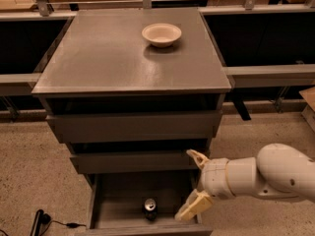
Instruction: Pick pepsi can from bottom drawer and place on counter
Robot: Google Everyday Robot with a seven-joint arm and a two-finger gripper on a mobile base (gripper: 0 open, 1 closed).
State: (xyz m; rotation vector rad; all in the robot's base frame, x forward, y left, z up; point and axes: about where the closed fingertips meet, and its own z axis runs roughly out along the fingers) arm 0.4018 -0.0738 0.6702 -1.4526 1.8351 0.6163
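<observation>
The can (150,208) stands in the open bottom drawer (118,200). The gripper (195,183) hangs just beside it, jaws spread wide, holding nothing.

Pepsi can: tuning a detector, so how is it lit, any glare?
Camera view: the pepsi can sits shaded in the bottom drawer, only its top catching light; the counter shows soft sheen near the bowl; the open gripper, right of the can, is well lit.

Grey counter (113,53), cream bowl (161,34) toward its back (claw (187,185) low beside the bottom drawer (118,206))
</observation>
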